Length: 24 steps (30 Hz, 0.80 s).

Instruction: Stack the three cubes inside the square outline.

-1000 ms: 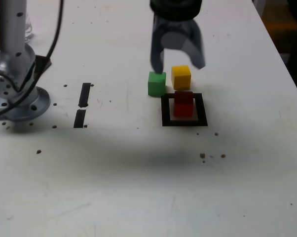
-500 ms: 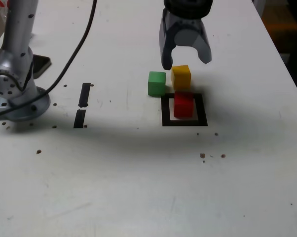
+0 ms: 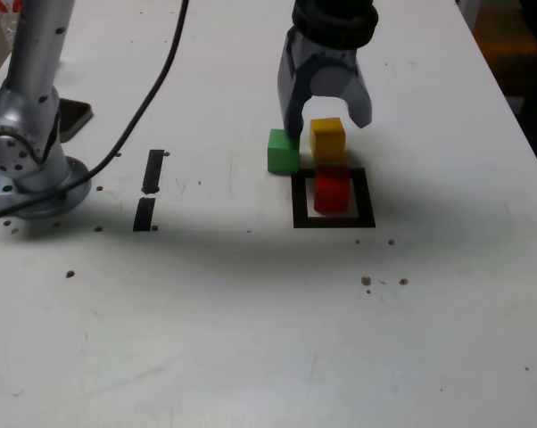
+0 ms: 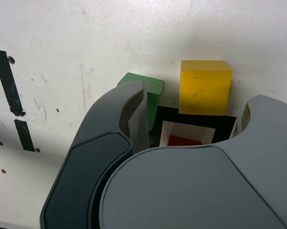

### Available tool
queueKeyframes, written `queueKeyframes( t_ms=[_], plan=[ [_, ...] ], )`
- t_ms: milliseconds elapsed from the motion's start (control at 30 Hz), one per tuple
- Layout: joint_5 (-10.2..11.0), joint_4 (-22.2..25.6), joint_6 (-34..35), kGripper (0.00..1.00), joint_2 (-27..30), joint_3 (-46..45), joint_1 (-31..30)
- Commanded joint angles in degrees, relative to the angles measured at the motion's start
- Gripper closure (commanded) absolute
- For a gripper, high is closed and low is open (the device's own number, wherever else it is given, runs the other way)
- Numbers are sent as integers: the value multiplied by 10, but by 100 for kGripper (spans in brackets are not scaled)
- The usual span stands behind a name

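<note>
The red cube [image 3: 332,189] sits inside the square outline [image 3: 300,198] of black tape. Just behind the outline stands the yellow cube [image 3: 327,140], with the green cube [image 3: 284,151] beside it on the exterior view's left. My gripper [image 3: 327,123] hangs open low over the yellow cube, holding nothing. One finger [image 3: 293,120] comes down at the green cube's back corner. In the wrist view the yellow cube [image 4: 204,87] lies between the fingers. The green cube [image 4: 152,90] is partly hidden by one finger [image 4: 134,112]. Only a sliver of the red cube [image 4: 184,140] shows inside the outline [image 4: 197,117].
Two short black tape strips [image 3: 150,188] lie on the white table [image 3: 251,339] at the exterior view's left. The arm's metal base [image 3: 28,152] and a black cable [image 3: 148,85] stand further left. Small dark specks dot the table.
The gripper drifted right and up a little, then came back left and lower around the yellow cube. Its jaws stayed equally wide. No cube moved.
</note>
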State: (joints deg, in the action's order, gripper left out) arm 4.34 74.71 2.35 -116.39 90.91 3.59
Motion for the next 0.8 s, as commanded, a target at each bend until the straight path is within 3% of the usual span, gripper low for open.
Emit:
queueKeyframes(
  t_ms=[0, 767],
  plan=[
    [-2, -1, 1, 24, -5, 0, 2],
    [-14, -15, 1, 24, -41, 15, 11]
  ],
)
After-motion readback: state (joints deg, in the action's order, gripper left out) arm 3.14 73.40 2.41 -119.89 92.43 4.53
